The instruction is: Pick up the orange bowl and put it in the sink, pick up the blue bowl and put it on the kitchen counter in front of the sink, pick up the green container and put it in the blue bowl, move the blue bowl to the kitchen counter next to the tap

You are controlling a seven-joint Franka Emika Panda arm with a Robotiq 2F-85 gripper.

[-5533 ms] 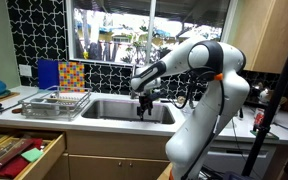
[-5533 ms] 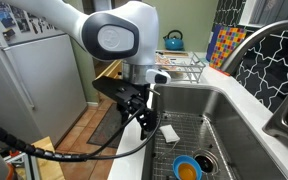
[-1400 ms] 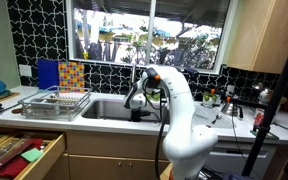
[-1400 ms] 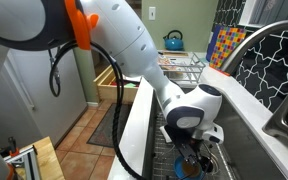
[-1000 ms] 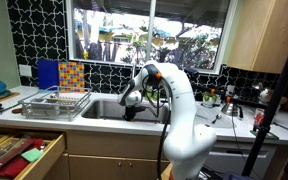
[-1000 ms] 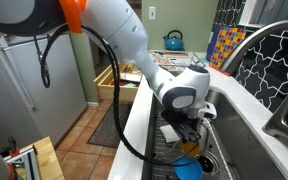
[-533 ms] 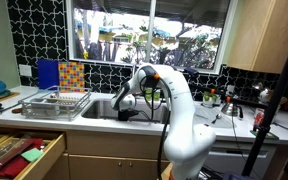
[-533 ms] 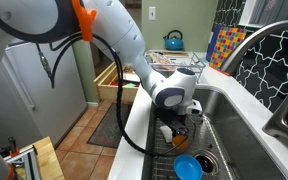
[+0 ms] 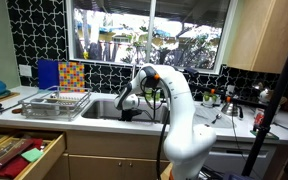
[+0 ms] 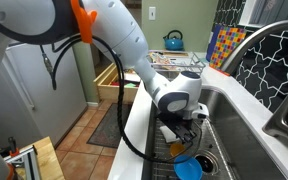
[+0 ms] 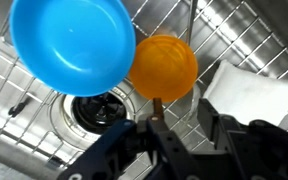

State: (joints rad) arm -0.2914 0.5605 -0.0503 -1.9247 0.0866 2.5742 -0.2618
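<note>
Arm (image 9: pixel 179 95) folds downward, pincer (image 10: pixel 188 142) low inside sink (image 10: pixel 246 140).

Hard daylight floods through the window (image 9: pixel 149 35) and leaves the room before it dimmer, while the steel sink (image 11: pixel 24 150) glints in a soft, slightly blurred wrist view.

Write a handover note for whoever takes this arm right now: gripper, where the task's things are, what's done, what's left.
Gripper: jaws apart, empty, low in the sink.
Orange bowl: on the sink's wire grid, free of the fingers; first step looks done.
Blue bowl: also in the sink, right beside the orange bowl.
Green container: on the counter to the right of the sink.
Left: blue bowl onto the kitchen counter in front of the sink, green container into it, then the bowl beside the tap.
</note>
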